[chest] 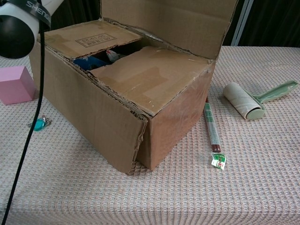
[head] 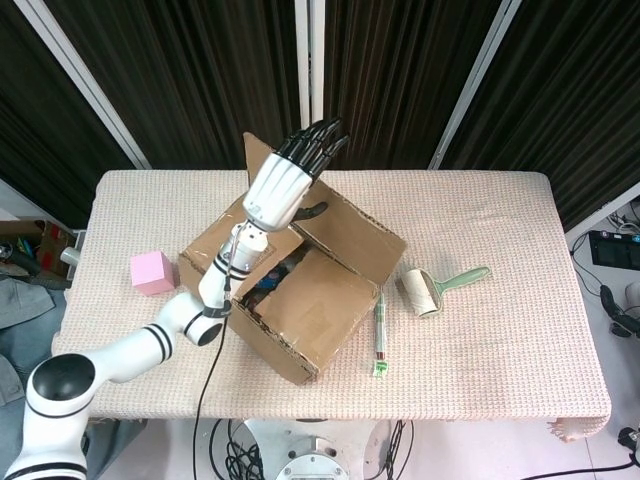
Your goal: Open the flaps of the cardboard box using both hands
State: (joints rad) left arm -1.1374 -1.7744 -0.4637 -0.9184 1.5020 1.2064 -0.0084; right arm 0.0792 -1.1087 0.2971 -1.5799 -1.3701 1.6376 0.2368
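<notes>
The cardboard box (head: 300, 300) sits slantwise at the table's middle left. Its far long flap (head: 350, 225) stands raised, and my left hand (head: 288, 178) lies against the flap's inner face with fingers stretched out and thumb apart. In the chest view the raised flap (chest: 164, 21) runs out of the top edge. Two short inner flaps (chest: 150, 77) still lie over the box (chest: 84, 108), with blue contents (chest: 89, 62) showing in the gap between them. Only the left arm's elbow (chest: 18, 21) appears there. The right hand is in neither view.
A pink cube (head: 152, 272) stands left of the box, with a teal key tag (chest: 38, 123) near it. A thin long packet (head: 380, 325) and a green-handled lint roller (head: 430, 290) lie to the right. A black cable (chest: 26, 140) hangs from the left arm.
</notes>
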